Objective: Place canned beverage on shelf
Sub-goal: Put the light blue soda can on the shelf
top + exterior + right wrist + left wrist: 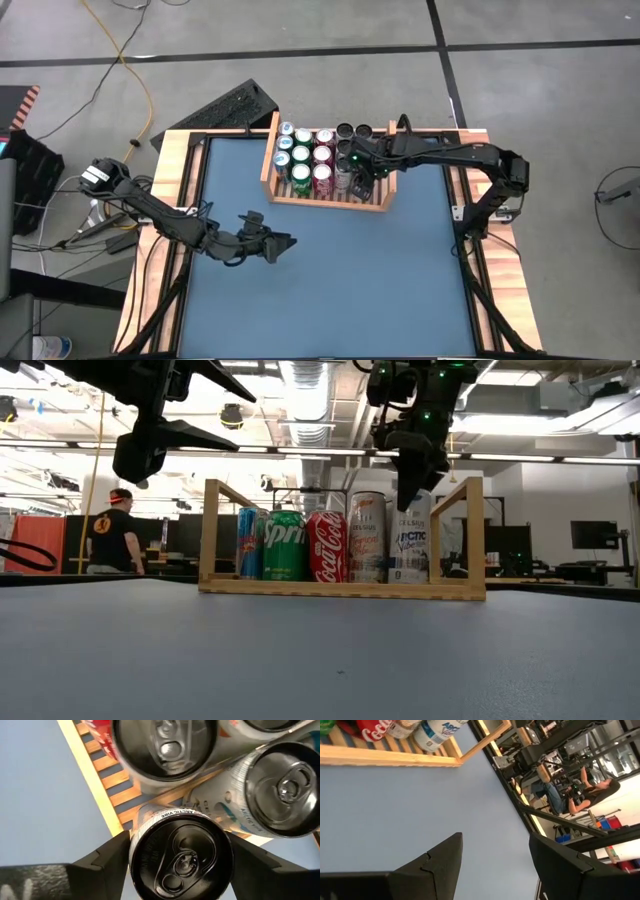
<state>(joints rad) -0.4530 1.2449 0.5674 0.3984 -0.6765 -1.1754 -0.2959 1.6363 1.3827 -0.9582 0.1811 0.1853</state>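
The shelf (270, 165), a light wooden rack, stands at the table's far middle and holds several cans in rows. Over its right near corner my right gripper (357, 178) points steeply down, shut on a white, black-topped can (182, 855). That can stands next to a pale can (367, 538) in the front row (410, 550). My left gripper (288, 243) hangs open above the bare blue table, left of centre and well short of the shelf. Nothing is between its fingers (445, 860). My right gripper has the can's upper end (137, 845) between its two fingers, one on each side of the black lid's rim. The fingers come from above, pointing down. The can stands upright with its bottom (408, 578) on the shelf's slatted base.
Blue, green Sprite and red Coca-Cola cans (285, 545) fill the shelf's left rows, and black-topped cans (355, 131) stand at its far side. A black keyboard (230, 105) lies beyond the far left corner. The blue table (330, 290) lies bare nearer. A person (112, 535) stands in the room behind.
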